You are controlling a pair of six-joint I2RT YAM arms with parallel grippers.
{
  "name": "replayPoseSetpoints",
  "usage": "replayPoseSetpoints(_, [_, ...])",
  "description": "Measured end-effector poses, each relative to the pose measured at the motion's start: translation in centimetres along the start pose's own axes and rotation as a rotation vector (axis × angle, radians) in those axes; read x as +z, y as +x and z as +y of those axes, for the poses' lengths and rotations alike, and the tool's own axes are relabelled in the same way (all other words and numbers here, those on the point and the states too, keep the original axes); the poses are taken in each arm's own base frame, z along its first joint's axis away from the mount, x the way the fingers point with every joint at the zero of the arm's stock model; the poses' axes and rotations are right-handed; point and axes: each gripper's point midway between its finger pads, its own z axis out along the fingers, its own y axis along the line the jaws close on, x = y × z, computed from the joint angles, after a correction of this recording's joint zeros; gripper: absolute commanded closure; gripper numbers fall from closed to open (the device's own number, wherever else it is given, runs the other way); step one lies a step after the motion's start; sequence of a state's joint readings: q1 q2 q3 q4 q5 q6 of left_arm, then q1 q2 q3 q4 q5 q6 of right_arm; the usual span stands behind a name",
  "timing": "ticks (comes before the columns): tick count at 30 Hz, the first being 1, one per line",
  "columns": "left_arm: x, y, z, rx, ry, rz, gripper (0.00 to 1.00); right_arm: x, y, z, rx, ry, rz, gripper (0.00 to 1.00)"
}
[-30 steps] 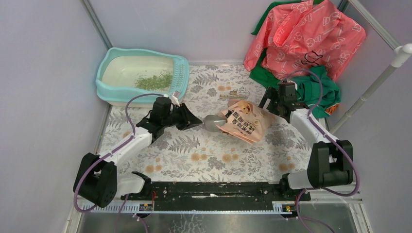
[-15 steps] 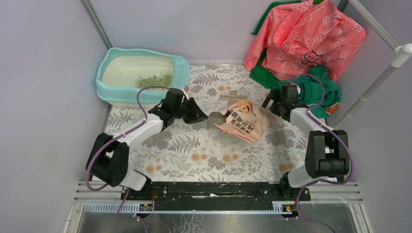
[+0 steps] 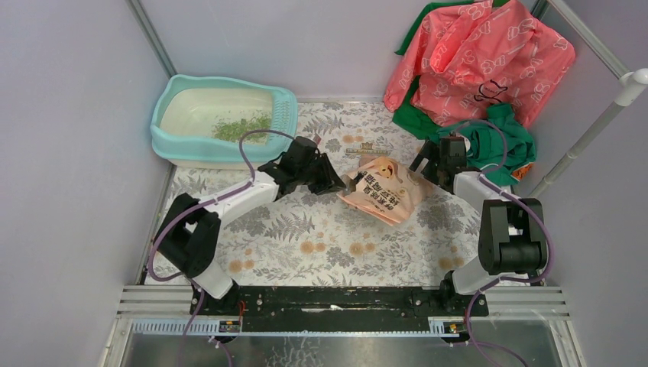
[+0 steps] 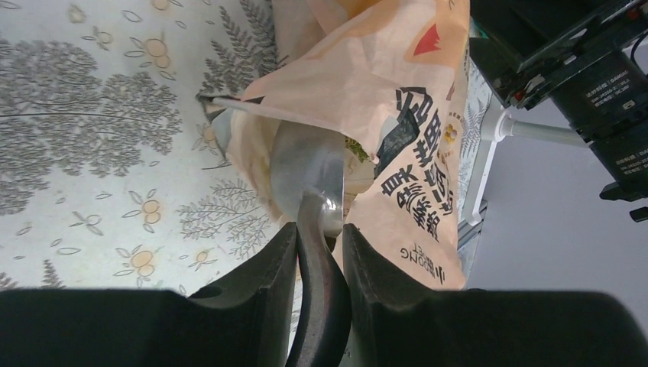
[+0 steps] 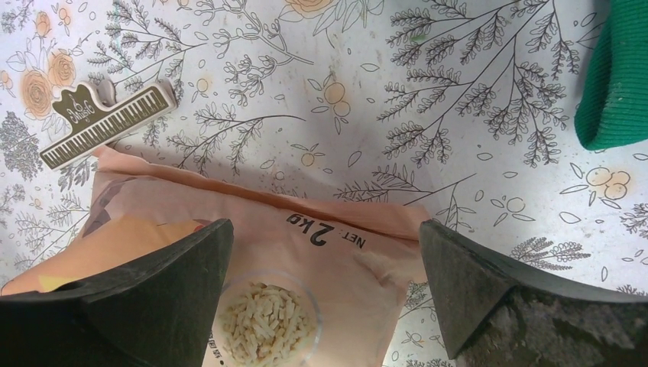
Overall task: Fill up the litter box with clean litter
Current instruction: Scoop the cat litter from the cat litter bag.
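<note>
Bag [image 4: 382, 99] drapes over scoop [image 4: 309, 172]; clip [image 5: 107, 122] beside it, litter box [image 3: 183, 147] beyond.

Right pincer [image 5: 325, 237] wide over bag [image 5: 176, 202]

High downward overview from the near side; both wrist views close on the shared printed bag [image 3: 384, 193]

Bright diffuse light; faint shadows; wrist-view foregrounds slightly soft.
</note>
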State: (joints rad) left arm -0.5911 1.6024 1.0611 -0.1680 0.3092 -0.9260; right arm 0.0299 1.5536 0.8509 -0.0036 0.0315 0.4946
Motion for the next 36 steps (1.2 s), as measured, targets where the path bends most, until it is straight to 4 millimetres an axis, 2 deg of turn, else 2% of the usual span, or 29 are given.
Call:
replayPoseSetpoints(4, [1.2, 0.7, -0.7, 0.011, -0.017, -0.008, 1.0, 0.1, 0.1, 0.2, 0.005, -0.014, -0.002, 0.01])
replayPoseSetpoints(17, [4.9, 0.5, -1.8, 0.017, 0.046, -0.04, 1.0, 0.2, 0.6, 0.0, 0.013, -0.022, -0.004, 0.01])
replayPoseSetpoints(20, [5.5, 0.4, -1.9, 0.023, 0.071, -0.047, 1.0, -0.5, 0.5, 0.1, 0.013, -0.03, -0.015, 0.0])
replayPoseSetpoints(25, [6.6, 0.4, -1.9, 0.028, 0.13, -0.064, 1.0, -2.7, -0.1, 0.3, 0.01, -0.057, -0.06, 0.0])
replayPoseSetpoints(31, [6.7, 0.9, -1.4, 0.049, 0.211, -0.105, 1.0, -4.1, -0.6, 0.6, 0.001, -0.077, -0.09, 0.0])
replayPoseSetpoints(36, [5.6, 1.3, -0.1, 0.061, 0.275, -0.143, 1.0, -4.9, -0.3, 0.6, -0.007, -0.095, -0.094, 0.0])
